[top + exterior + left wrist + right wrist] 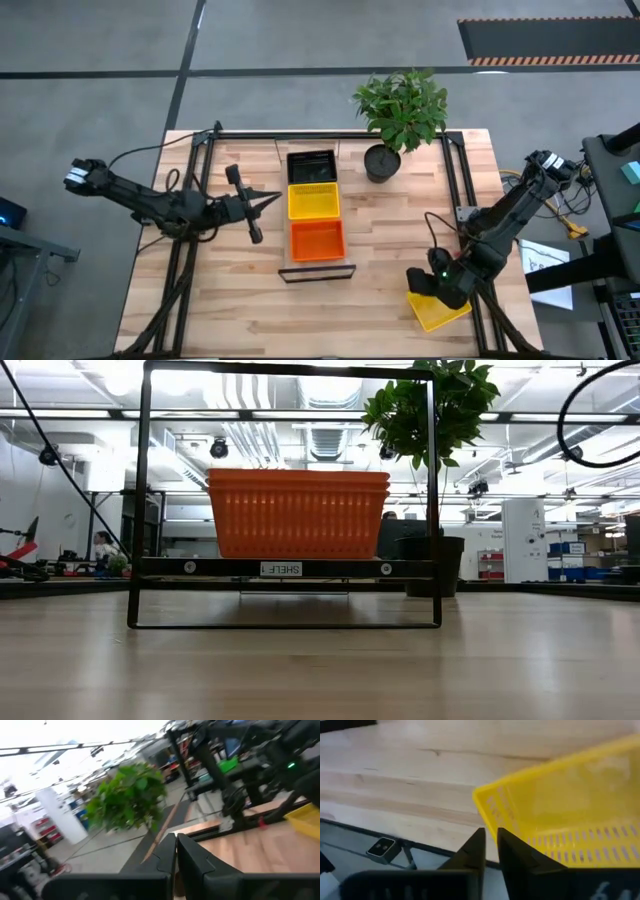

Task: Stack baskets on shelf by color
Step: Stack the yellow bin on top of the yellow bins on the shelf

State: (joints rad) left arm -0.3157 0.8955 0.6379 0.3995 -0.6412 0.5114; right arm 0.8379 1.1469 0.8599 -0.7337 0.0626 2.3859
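The shelf (318, 270), a light-wood rack in a thin black frame, stands mid-table and carries a black basket (311, 166) at its far end, a yellow basket (313, 201) in the middle and a red-orange basket (318, 240) at its near end. The red-orange basket also shows in the low view (298, 515). My right gripper (428, 292) is at the table's near right, nearly shut and empty, above a second yellow basket (440, 314). My left gripper (272, 199) is shut and empty, left of the shelf's yellow basket. My right gripper is above a side wall of the yellow basket, close to a corner. I cannot tell whether any part of the basket rests on the table.
A green plant in a black pot (382, 162) stands right of the shelf's far end. Black frame rails (455, 190) run along the table's left and right sides. Bare wood lies between the shelf and my right gripper.
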